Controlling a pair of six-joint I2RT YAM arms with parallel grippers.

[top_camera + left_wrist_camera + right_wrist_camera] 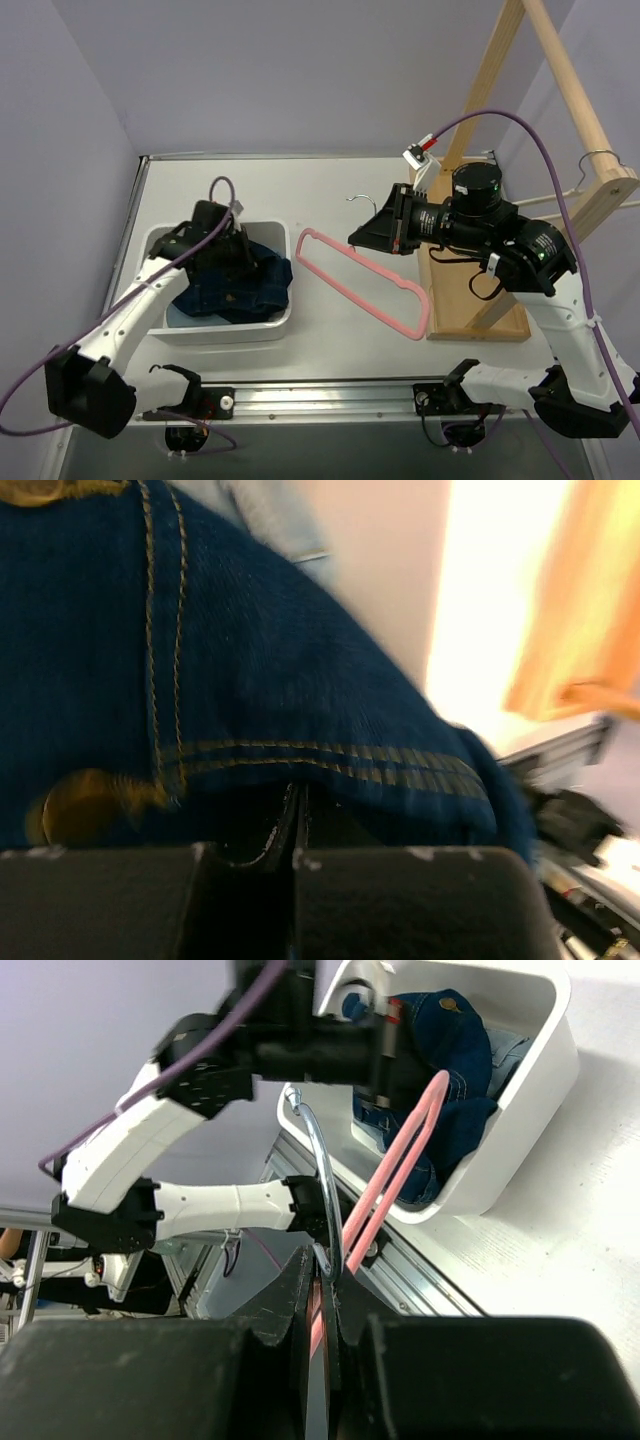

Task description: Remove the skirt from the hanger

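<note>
The right gripper (322, 1285) is closed tightly on the pink hanger (360, 283), which is held above the table (330, 200). The left gripper (297, 815) is closed on the blue denim skirt (240, 290), which is lying in the white bin (230, 328).

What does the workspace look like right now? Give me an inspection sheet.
Surface: pale table, carrying the bin and the rack's base.
Job's things: skirt off the hanger, bundled in the white bin; pink hanger bare.
Clutter: light-blue denim garment under the skirt in the bin; another hanger on the rack.
Claws: left claw shut on skirt inside the bin; right claw shut on hanger near its hook.
Cables: purple cable arcs over the right arm.
Surroundings: wooden rack at right; plain walls.
</note>
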